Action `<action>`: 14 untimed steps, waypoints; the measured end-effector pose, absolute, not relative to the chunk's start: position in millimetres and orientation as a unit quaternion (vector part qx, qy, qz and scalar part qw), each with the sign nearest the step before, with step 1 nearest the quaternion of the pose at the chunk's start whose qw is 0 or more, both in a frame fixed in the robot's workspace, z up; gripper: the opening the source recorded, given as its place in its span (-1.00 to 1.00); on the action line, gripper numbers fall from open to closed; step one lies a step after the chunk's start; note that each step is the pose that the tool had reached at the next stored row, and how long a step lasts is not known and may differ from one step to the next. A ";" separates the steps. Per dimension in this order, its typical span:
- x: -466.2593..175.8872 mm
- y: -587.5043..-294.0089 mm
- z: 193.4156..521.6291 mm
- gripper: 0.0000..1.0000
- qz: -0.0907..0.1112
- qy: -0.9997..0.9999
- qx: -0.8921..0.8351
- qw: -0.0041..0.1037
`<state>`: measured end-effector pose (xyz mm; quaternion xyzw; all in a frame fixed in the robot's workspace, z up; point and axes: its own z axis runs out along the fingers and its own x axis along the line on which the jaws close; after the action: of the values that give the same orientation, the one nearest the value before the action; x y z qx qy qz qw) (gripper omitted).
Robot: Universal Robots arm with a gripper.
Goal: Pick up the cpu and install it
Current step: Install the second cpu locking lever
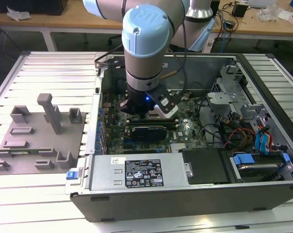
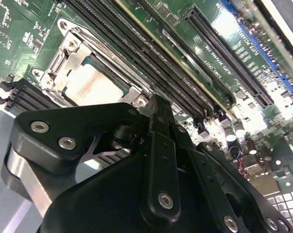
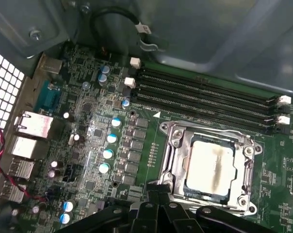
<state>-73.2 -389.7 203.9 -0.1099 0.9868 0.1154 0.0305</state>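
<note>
The cpu (image 3: pixel 209 165), a pale silvery square, lies flat in the motherboard socket, rimmed by the metal socket frame (image 3: pixel 171 145). It is the same pale chip (image 2: pixel 95 85) inside the frame (image 2: pixel 69 53) in the second wrist view. My gripper (image 3: pixel 159 190) hovers just beside the socket's edge with its black fingers together and nothing between them. The second wrist view looks past the gripper (image 2: pixel 156 104) from behind its black body. In the exterior view the gripper (image 1: pixel 137 108) reaches down into the open computer case (image 1: pixel 83 194), over the green motherboard (image 1: pixel 185 133).
Black memory slots (image 3: pixel 204 97) run alongside the socket. Case walls, a power supply (image 1: pixel 137 172), a drive cage and cables (image 1: pixel 243 131) hem in the arm. A grey fixture plate (image 1: pixel 40 136) with upright posts sits on the table at the exterior view's left.
</note>
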 end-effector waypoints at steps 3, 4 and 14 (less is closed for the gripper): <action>-73.2 -392.1 202.3 -0.79 0.123 0.986 -0.108 0.032; -73.2 -392.8 201.8 -0.79 0.126 0.986 -0.107 0.032; -72.7 -393.7 230.7 -0.79 0.127 0.986 -0.105 0.032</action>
<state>-72.7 -393.7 230.7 -0.1051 0.9858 0.1269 0.0323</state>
